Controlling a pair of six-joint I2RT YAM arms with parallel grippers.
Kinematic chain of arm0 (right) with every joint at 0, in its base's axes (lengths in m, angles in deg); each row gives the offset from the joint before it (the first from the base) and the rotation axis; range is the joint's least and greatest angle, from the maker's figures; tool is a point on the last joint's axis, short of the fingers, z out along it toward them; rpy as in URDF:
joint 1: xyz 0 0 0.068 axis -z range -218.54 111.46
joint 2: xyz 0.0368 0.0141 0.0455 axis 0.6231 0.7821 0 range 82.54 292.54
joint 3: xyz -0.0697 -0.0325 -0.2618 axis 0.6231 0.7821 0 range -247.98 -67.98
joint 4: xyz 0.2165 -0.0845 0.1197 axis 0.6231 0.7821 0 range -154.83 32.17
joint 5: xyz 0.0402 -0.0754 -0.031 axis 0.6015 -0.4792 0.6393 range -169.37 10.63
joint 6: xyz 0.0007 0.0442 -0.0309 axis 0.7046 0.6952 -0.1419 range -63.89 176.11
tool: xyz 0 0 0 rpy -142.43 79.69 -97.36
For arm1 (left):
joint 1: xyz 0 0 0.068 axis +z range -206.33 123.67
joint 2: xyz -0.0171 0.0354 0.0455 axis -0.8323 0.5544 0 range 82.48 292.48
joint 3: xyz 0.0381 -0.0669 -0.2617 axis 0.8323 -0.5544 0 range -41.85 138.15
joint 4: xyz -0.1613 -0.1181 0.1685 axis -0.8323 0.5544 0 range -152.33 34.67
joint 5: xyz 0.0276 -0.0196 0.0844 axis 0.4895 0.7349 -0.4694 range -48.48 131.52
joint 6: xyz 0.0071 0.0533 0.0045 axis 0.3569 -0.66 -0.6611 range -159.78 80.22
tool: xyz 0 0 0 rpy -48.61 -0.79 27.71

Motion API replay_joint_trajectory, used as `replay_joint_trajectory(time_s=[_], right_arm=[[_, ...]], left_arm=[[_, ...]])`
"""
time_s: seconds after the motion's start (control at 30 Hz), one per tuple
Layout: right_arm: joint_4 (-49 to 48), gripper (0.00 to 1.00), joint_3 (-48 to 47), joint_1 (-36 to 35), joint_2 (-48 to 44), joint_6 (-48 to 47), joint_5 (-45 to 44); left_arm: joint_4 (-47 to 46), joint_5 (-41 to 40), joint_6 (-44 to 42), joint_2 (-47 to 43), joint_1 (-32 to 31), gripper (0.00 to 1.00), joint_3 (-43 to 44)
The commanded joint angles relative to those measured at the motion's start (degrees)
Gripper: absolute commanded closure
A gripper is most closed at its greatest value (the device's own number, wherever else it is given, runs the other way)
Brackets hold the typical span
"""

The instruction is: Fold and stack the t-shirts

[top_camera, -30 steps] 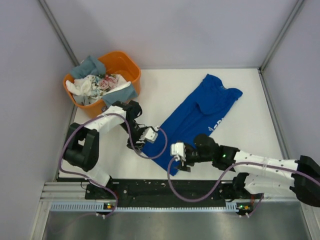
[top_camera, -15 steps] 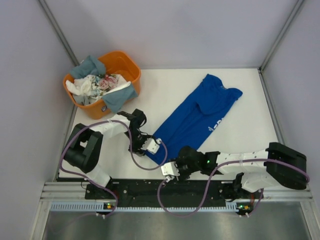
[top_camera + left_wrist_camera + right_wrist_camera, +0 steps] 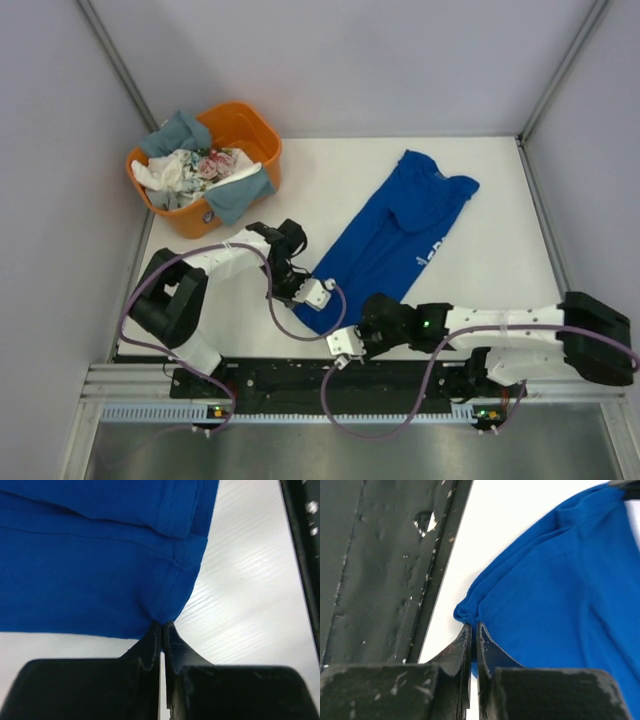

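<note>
The blue t-shirt (image 3: 390, 240) is lying slanted on the white surface (image 3: 500, 180), seemingly doubled lengthwise but not yet fully folded. The other t-shirts (image 3: 190, 170) are sitting heaped in the orange tub (image 3: 255, 130), and nothing is stacked. The left fingers (image 3: 150, 645) are pinching one hem corner shut, and the right fingers (image 3: 460, 647) are clamping the neighbouring corner.

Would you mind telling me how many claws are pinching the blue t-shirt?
2: the left claw pinches the blue t-shirt at one bottom hem corner, the right claw at the other.
</note>
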Motion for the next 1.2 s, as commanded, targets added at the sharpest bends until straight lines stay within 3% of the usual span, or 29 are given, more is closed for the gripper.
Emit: replay_joint_trajectory(time_s=[0.0, 0.1, 0.23, 0.4, 0.63, 0.83, 1.17], right_arm=[[7.32, 1.0, -1.65, -0.61, -13.55, 5.66, -2.02], [8.21, 1.0, -0.25, 1.66, -19.8, 7.51, -4.41], [7.33, 1.0, 0.29, 13.51, -24.3, 9.1, -5.98], [3.3, 1.0, -1.74, 28.19, -23.96, 9.89, -6.96], [-5.39, 1.0, -1.03, 40.68, -19.04, 9.19, -12.5], [-16.04, 1.0, -0.07, 47.54, -13.33, 7.7, -12.86], [-22.55, 1.0, 0.46, 53.35, -4.44, 5.59, -12.42]], left_arm=[[9.8, 7.22, 8.31, -1.72, -0.78, 1.0, 9.81], [9.89, 9.16, 13.15, 0.03, -0.78, 1.0, 17.55], [6.04, 9.43, 21.23, 4.51, -0.78, 1.0, 26.95], [-0.3, 6.71, 31.0, 12.24, -0.7, 1.0, 39.52], [-6.98, 4.25, 39.0, 23.84, -0.87, 1.0, 54.29], [-11.9, 2.49, 42.87, 31.59, -1.66, 1.0, 61.77], [-20.77, -7.52, 47.36, 39.06, -3.94, 1.0, 65.73]])
